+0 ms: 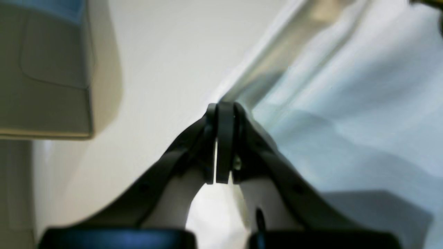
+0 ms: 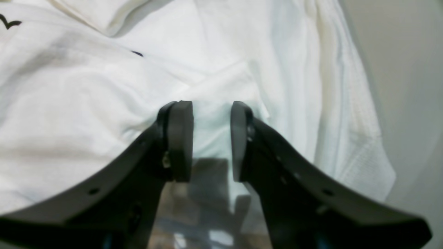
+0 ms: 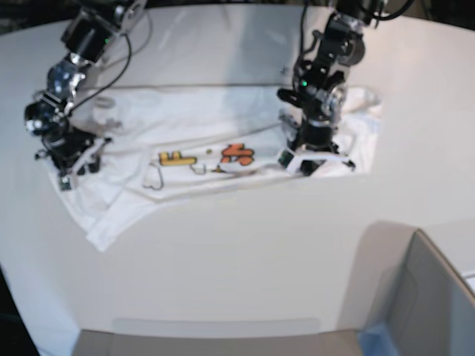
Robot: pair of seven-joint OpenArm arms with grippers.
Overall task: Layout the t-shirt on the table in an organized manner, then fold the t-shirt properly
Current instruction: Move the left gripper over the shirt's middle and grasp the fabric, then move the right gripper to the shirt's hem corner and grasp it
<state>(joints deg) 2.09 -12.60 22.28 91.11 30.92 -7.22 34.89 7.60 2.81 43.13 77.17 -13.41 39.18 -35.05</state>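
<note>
The white t-shirt [image 3: 208,126] lies spread and rumpled across the table [image 3: 245,252], its yellow and orange lettering [image 3: 237,154] facing up. At the shirt's right end, my left gripper [image 3: 315,159] points down. In the left wrist view its pads are pressed together at the left gripper [image 1: 223,110], where the lifted hem of the t-shirt [image 1: 346,103] runs into the tips. My right gripper [image 3: 67,167] is low over the shirt's left end. In the right wrist view the right gripper [image 2: 211,114] has its pads apart, with a fold of the t-shirt [image 2: 86,86] in the gap.
A grey box [image 3: 423,297] stands at the front right corner and shows as the grey box [image 1: 45,69] close on the left in the left wrist view. Bare table [image 1: 166,52] lies between it and the shirt. The table's curved edge runs along the back.
</note>
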